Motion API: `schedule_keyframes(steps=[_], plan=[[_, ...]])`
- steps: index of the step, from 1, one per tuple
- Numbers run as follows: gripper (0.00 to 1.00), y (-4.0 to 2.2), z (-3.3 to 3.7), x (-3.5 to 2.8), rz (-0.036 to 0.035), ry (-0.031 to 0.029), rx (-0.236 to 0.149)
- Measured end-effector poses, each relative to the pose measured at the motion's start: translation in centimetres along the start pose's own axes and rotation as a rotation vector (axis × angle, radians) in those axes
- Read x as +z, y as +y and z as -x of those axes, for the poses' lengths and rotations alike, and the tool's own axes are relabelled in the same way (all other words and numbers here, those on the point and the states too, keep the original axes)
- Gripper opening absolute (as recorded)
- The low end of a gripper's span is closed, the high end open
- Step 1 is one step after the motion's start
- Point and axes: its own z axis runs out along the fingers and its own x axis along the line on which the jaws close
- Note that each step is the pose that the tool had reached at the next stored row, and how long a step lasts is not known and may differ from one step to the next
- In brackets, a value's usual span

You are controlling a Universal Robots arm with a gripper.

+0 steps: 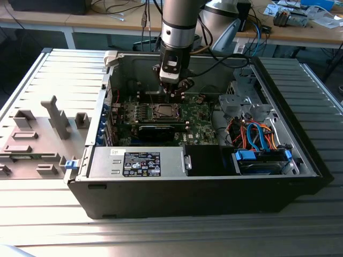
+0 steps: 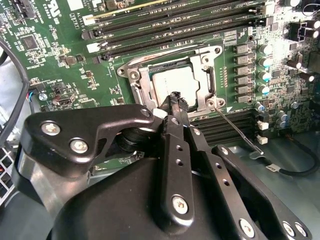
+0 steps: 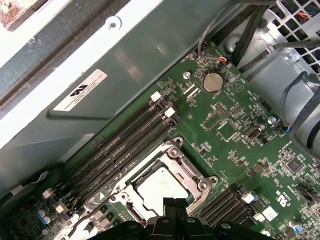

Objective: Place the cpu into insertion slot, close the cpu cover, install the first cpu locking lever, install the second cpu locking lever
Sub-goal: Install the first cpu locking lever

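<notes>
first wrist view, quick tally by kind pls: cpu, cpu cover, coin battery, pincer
cpu: 1
cpu cover: 1
coin battery: 1
pincer: 1
total: 4

You worked in an electronics lab; cable-strewn benches (image 1: 311, 36) stood behind the gripper (image 1: 172, 96); an opened computer case (image 1: 187, 201) lay beneath it.
</notes>
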Motion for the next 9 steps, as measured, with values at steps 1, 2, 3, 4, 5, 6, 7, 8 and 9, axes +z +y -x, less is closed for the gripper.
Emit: schedule_keyframes(steps=[1, 2, 3, 4, 5, 6, 7, 8, 9], plan=[[0.11, 0.00, 0.00, 0.00, 0.0000, -0.0001, -0.002], [0.11, 0.00, 0.00, 0.00, -0.0001, -0.0003, -0.005], [0.11, 0.00, 0.00, 0.00, -0.0001, -0.0003, -0.008], [0.11, 0.00, 0.00, 0.00, -0.0001, -0.0004, -0.009], [0.11, 0.00, 0.00, 0.00, -0.0001, -0.0006, -0.013], [0.11, 0.00, 0.00, 0.00, -0.0002, -0.0009, -0.021], [0.11, 0.00, 0.00, 0.00, -0.0003, -0.0011, -0.028], [0.11, 0.00, 0.00, 0.00, -0.0003, -0.0012, -0.029], [0.11, 0.00, 0.00, 0.00, -0.0003, -0.0012, -0.030]])
